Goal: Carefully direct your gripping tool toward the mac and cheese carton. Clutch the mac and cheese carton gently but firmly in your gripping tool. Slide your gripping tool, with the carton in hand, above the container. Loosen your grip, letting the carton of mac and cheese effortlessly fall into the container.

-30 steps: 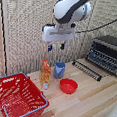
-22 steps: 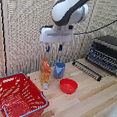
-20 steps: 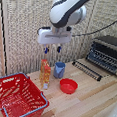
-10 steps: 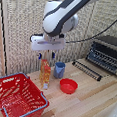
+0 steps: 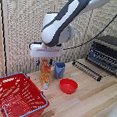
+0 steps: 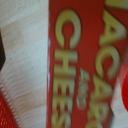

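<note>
Orange-yellow cardboard is what you are dealing with: the mac and cheese carton (image 5: 45, 73) stands upright on the pale wooden tabletop (image 5: 91, 99), left of centre in the exterior view, with the hand (image 5: 45, 61) directly over its top. In the wrist view its printed face (image 6: 85, 65) fills about half the frame, so you are very close. The blue-tipped fingers are wide apart, not pressing the box; you can see them in the exterior view, though they barely show in the other. Judge the carton as light and thin-walled, stiff along its edges but easy to dent across its broad faces, with a smooth printed skin that may slip. Take it near the top, across the narrow dimension if the fingers fit, and press only enough to stop it sliding. It looks tall for its base, so a sideways nudge could tip it. Mind the blue cup (image 5: 59, 69) just beside it on the exterior view's right, and the small red bowl (image 5: 68, 86) nearby in front. The red mesh basket (image 5: 13, 80) waits at lower left, close to the carton, so the carry looks short.
</note>
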